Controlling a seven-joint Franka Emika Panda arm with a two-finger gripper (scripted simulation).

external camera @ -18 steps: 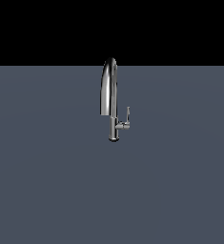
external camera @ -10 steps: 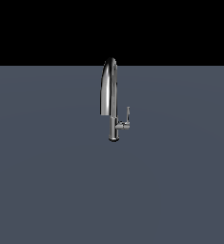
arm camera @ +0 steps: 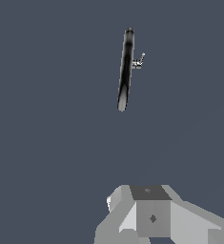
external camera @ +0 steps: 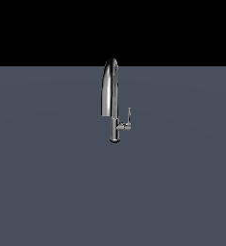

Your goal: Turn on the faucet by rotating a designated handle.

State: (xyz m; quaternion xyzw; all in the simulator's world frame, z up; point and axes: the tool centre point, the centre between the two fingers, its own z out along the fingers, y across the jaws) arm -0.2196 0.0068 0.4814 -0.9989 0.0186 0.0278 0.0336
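A tall chrome faucet (external camera: 114, 96) with a high arched spout stands on the flat grey surface (external camera: 47, 182) in the middle of the exterior view. Its handle (external camera: 128, 118), a thin lever bent upward on a short stub, sticks out from the lower stem toward the exterior view's right. No arm shows in the exterior view. The wrist view looks down on the faucet (arm camera: 126, 71) and the small handle (arm camera: 139, 61) from well above. Only part of my gripper (arm camera: 149, 205) shows there, far from the faucet, with its fingers not distinct.
The grey surface (arm camera: 46, 143) spreads in all directions around the faucet. A black background fills the top of the exterior view. No other objects appear.
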